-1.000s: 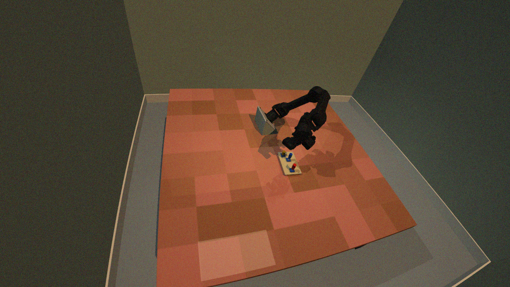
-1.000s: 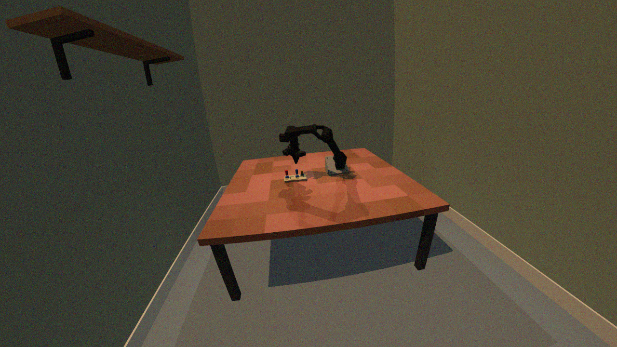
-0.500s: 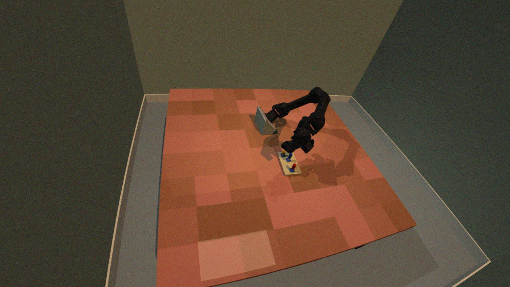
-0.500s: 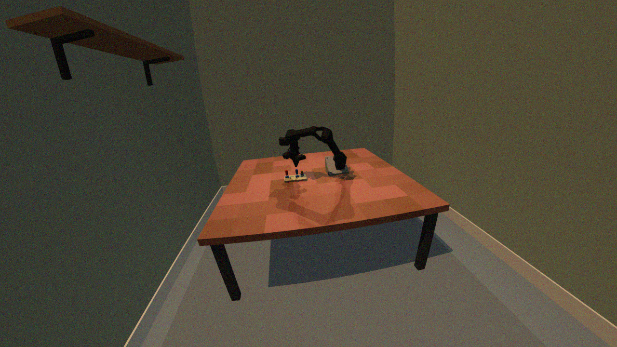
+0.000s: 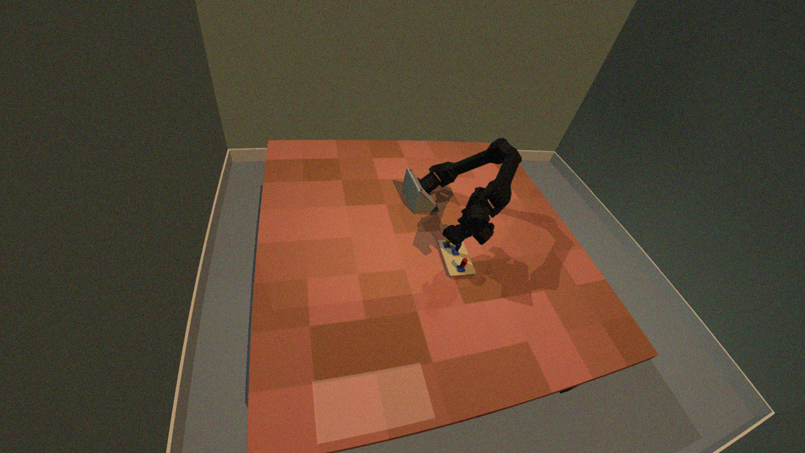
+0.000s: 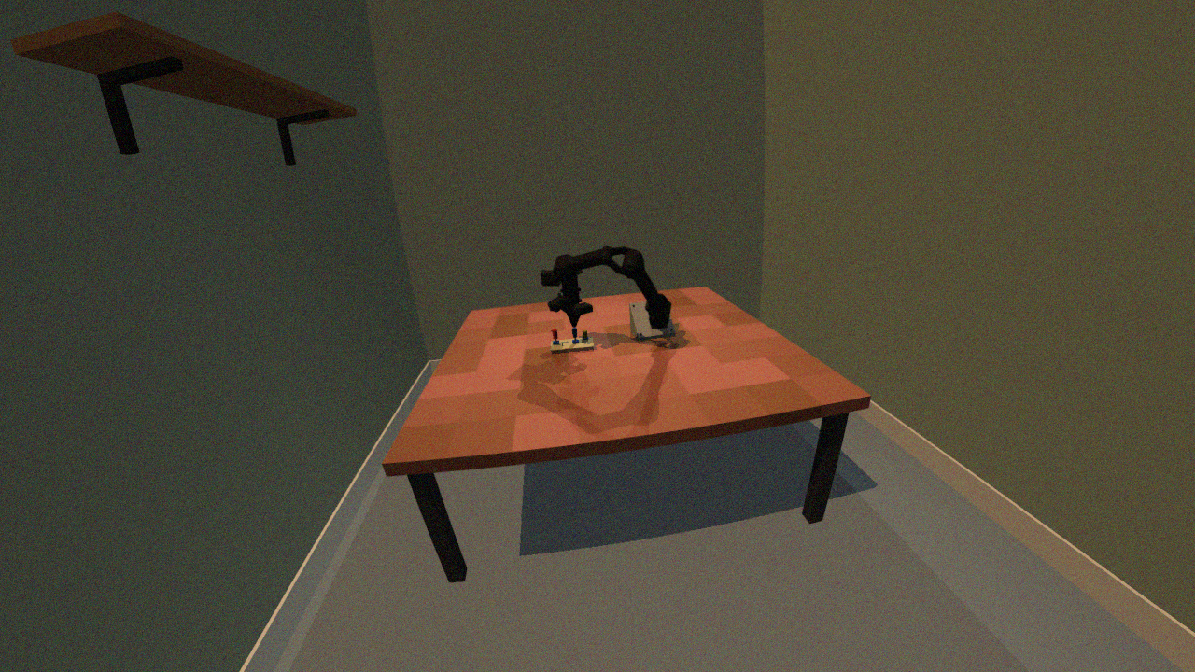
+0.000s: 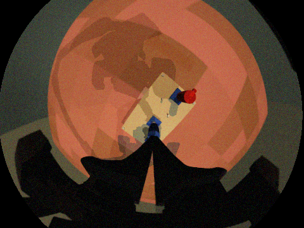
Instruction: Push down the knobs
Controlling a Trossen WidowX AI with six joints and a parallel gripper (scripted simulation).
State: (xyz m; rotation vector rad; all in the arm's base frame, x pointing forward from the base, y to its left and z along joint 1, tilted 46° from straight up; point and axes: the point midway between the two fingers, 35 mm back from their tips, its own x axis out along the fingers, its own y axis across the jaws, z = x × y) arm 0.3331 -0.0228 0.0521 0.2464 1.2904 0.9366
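From where I stand, the board (image 5: 451, 271) (image 6: 572, 345) (image 7: 158, 107) is on the table (image 5: 338, 225) (image 6: 709, 375) (image 7: 221, 47), forward of the arm's mount (image 5: 412, 194) (image 6: 643, 319). The gripper (image 5: 458, 243) (image 6: 573, 327) (image 7: 154, 138) points down over it, fingertips together, with nothing clamped between them. The tips are at the top of the blue knob (image 5: 457, 246) (image 6: 573, 333) (image 7: 153, 129); whether they touch it cannot be confirmed. The red knob (image 5: 464, 262) (image 6: 555, 334) (image 7: 190, 96) stands upright near the other end of the board, with no finger on it. The yellow knob (image 5: 447, 242) sits just beside the blue one and appears lower, so blue and red are probably the two to be seated. Step in hand, as I judge it: pressing the blue knob, using the joined tips as a plunger. Next move: confirm that the tips are centred on the cap, then lower straight along the shaft until the knob meets its potentiometer. Stop at that contact. Caution: an off-centre or sideways push could load the potentiometer and break it loose. Afterwards, raise clear, repeat on the red knob, then open the fingers, withdraw and hold still.
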